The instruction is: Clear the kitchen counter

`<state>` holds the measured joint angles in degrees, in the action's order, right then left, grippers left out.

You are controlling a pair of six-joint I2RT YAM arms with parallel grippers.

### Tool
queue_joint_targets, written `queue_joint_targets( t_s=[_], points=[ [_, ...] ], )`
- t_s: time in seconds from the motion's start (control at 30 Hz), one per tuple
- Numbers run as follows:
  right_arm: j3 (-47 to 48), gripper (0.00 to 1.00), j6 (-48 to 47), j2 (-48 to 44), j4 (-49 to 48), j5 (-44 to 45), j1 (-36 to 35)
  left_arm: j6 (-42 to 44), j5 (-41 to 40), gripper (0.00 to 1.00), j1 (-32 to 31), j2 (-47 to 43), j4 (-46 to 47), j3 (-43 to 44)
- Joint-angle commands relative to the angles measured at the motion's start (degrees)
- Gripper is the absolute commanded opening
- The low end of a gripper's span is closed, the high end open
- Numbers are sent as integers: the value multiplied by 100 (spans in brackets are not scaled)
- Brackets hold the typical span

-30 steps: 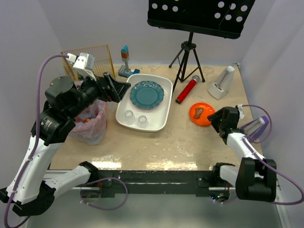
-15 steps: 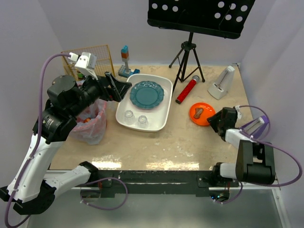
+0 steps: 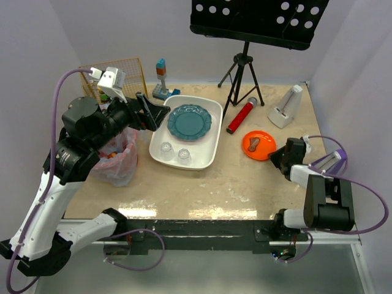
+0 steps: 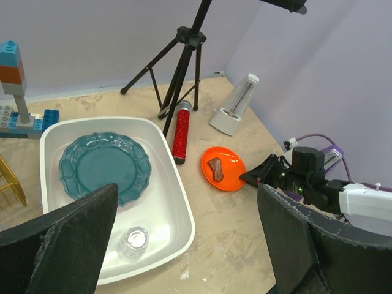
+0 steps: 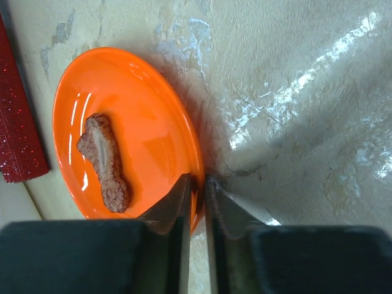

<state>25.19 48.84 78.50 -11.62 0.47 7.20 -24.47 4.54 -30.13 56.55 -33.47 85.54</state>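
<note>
We judge the task partly done: the teal plate (image 3: 189, 122) and two glasses (image 3: 166, 149) sit in the white tub (image 3: 214, 147). Left to clear are the orange plate (image 3: 257, 147) with its food piece (image 5: 104, 162), the red microphone (image 3: 242, 115), the metronome (image 3: 286, 108) and the toy blocks (image 3: 161, 79), all on the kitchen counter (image 3: 202, 184). The right gripper (image 5: 198, 180) has its fingers clamped on the orange plate's rim. The left gripper (image 3: 154, 109) hangs with fingers wide apart above the tub. The counter is beige and mottled, glossy towards the front. Pale lilac walls enclose it.
</note>
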Motion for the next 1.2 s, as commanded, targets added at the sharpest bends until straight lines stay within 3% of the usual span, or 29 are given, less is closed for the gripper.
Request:
queue_joint_targets(
  t_s=[0.0, 0.03, 0.53, 1.17],
  points=[
    [-76, 5, -120, -71, 133, -38, 9, -40, 74, 100, 7, -13, 297, -81],
    [-67, 0, -129, -124, 168, -30, 18, -40, 83, 100, 7, -22, 315, -125],
    [460, 0, -129, -1899, 1469, 138, 9, -190, 223, 99, 16, 268, 561, -660],
    [1023, 0, -94, -2822, 2357, -539, 9, -480, 829, 100, 7, 918, 1536, -1645]
  ],
)
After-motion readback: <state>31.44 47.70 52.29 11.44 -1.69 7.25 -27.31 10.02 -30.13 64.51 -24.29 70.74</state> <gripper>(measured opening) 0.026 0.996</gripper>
